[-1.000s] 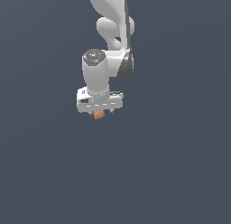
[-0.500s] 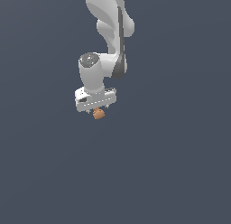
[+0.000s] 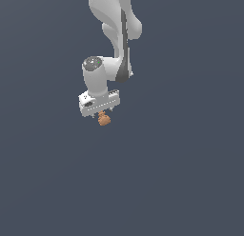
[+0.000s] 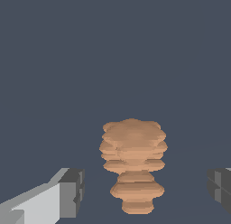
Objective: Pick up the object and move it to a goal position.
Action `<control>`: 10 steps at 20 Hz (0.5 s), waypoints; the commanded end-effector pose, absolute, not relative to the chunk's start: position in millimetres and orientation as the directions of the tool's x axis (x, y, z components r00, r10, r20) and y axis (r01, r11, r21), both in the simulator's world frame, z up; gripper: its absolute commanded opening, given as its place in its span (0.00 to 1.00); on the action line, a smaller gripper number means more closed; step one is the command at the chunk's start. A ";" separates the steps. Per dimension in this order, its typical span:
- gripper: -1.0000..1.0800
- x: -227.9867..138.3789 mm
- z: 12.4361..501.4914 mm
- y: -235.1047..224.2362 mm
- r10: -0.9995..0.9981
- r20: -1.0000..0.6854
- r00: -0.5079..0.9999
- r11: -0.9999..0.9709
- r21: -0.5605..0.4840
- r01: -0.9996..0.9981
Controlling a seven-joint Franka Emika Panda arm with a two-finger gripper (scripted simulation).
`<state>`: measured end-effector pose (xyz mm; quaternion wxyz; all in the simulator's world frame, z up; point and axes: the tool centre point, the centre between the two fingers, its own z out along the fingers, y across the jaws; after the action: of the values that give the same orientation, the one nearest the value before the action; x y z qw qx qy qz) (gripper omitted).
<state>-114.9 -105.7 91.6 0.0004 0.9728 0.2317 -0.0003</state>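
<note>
Claw (image 3: 101, 113) spread beside upright lumpy object (image 4: 133, 164).

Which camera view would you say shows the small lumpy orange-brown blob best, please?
The wrist view: the small lumpy orange-brown blob fills the frame's middle, its ridged layers plain. The exterior view shows only a tiny speck under the white end effector.

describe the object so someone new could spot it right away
Find the white robot arm coming down from the top of the exterior view; the object sits right under its gripper. It is a small, lumpy orange-brown blob, the only coloured thing against plain grey.
</note>
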 end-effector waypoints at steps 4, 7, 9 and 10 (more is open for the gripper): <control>0.96 -120.8 88.5 -107.6 0.472 0.000 0.882 -0.882 0.000 0.472; 0.96 -120.3 88.4 -107.5 0.469 0.000 0.883 -0.883 0.000 0.469; 0.96 -120.4 86.0 -107.6 0.469 0.000 0.883 -0.883 0.000 0.469; 0.96 -120.5 84.0 -107.5 0.470 0.000 0.883 -0.883 0.000 0.470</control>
<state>-120.2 -107.6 86.4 0.0001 0.9703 0.2418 0.0001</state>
